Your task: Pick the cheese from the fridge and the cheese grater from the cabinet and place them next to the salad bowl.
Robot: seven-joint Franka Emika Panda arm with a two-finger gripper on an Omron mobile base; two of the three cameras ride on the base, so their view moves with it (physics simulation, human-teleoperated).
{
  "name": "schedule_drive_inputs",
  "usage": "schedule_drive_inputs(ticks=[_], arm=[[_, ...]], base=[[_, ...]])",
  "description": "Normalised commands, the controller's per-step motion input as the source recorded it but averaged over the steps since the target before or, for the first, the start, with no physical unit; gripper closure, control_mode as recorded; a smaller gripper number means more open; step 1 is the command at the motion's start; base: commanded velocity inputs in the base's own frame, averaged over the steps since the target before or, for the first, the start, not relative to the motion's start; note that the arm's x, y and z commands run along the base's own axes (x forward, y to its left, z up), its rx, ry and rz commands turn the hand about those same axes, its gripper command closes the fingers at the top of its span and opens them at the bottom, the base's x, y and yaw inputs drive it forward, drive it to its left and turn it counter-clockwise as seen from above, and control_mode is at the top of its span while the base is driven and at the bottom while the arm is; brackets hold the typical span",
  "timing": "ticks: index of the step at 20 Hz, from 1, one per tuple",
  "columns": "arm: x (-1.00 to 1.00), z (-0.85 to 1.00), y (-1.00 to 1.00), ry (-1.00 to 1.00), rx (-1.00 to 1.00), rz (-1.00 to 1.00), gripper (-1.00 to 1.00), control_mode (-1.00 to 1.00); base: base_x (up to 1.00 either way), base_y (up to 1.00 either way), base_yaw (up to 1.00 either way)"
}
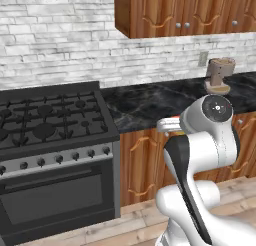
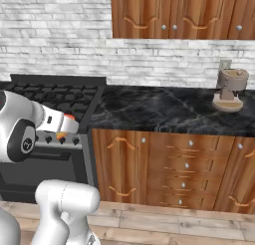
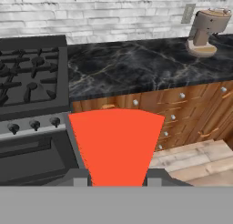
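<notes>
The claw (image 3: 116, 182) grips the red-rinded cheese (image 3: 116, 145) wedge.

- The gripper (image 3: 116, 180) holds the cheese (image 3: 116, 145), a red-orange wedge widening away from the fingertips (image 3: 81, 177).
- A black gas stove (image 3: 29, 84) with knobs is at left.
- A dark marble counter (image 3: 136, 66) runs right, over wooden drawers (image 3: 182, 111).
- A beige coffee machine (image 3: 205, 32) stands at the far right, below a wall outlet (image 3: 187, 13).
</notes>
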Motion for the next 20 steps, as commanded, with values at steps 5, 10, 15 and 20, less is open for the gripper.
schedule_drive_inputs(ticks=[5,10,15,20], arm=[[0.0,0.0,0.0,0.0,0.0,0.0,1.0,1.0],[0.0,0.0,0.0,0.0,0.0,0.0,1.0,1.0],[0.0,0.0,0.0,0.0,0.0,0.0,1.0,1.0],[0.0,0.0,0.0,0.0,0.0,0.0,1.0,1.0]], base=[[0.3,0.35,0.44],[0.27,0.29,0.49],[0.31,0.35,0.47],[0.46,0.27,0.44]])
